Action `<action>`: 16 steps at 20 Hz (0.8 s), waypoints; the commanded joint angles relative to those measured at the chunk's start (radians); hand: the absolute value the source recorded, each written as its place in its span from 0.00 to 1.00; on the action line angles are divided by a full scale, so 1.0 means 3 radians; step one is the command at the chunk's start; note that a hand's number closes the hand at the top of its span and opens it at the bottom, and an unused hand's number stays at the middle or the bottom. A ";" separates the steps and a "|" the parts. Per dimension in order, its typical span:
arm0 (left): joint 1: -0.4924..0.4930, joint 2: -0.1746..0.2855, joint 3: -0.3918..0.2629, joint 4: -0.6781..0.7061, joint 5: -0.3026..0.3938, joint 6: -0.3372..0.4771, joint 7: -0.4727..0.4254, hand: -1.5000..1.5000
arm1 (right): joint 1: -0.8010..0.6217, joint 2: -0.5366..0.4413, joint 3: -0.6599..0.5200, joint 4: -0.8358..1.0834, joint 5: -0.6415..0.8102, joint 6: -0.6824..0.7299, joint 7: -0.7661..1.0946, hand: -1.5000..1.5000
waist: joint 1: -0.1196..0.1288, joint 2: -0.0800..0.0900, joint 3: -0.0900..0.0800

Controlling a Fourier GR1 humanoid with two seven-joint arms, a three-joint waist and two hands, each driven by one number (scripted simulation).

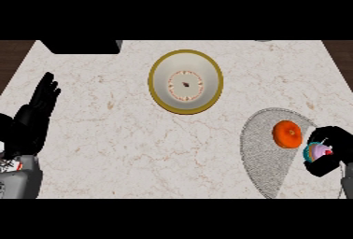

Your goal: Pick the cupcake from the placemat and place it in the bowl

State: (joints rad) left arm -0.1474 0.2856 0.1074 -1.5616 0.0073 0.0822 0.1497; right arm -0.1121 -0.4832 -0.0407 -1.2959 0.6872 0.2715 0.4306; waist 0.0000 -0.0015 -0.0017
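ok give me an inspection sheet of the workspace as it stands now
surface: pale veined marble counter top
job's things: cream bowl with a gold rim at the far middle, no cupcake in it; grey woven placemat at the near right; pink and teal frosted cupcake at the placemat's right edge, whether lifted cannot be told
clutter: round orange item on the placemat, left of the cupcake
hands: left hand open, resting at the left edge, fingers up; right hand curled round the cupcake
cables: nothing seen
surroundings: black boxy object at the counter's far left; dark brown wood beyond the far corners
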 commanded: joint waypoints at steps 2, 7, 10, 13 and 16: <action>-0.0103 -0.0041 -0.0066 -0.0007 -0.0021 -0.0010 0.0029 0.50 | -0.0522 0.0762 0.0645 -0.0268 0.0537 -0.0288 0.0823 1.00 | 0.0124 0.0010 0.0001; -0.0254 -0.0121 -0.0283 0.0035 -0.0004 -0.0175 -0.0023 0.50 | -0.1267 0.1575 0.1168 0.0019 0.0907 -0.0444 0.1365 1.00 | 0.0597 0.0104 -0.0011; -0.0344 -0.0114 -0.0315 0.0070 -0.0052 -0.0170 -0.0009 0.50 | -0.1780 0.1594 0.1430 0.0206 0.1009 -0.0554 0.1859 1.00 | 0.0610 0.0086 -0.0008; -0.0373 -0.0150 -0.0330 0.0116 -0.0062 -0.0151 -0.0016 0.50 | -0.2308 0.1602 0.1595 0.0350 0.1164 -0.0669 0.2307 1.00 | 0.0607 0.0072 -0.0011; -0.0339 -0.0134 -0.0321 0.0166 -0.0104 -0.0128 -0.0018 0.50 | -0.2761 0.1606 0.1674 0.0465 0.1447 -0.0827 0.2683 1.00 | 0.0557 0.0052 -0.0013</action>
State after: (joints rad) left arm -0.2475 0.2482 0.0157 -1.5259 -0.0134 0.0391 0.1470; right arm -0.7765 -0.0228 0.4088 -1.2021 1.0409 0.0852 1.0446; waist 0.1690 0.0179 -0.0051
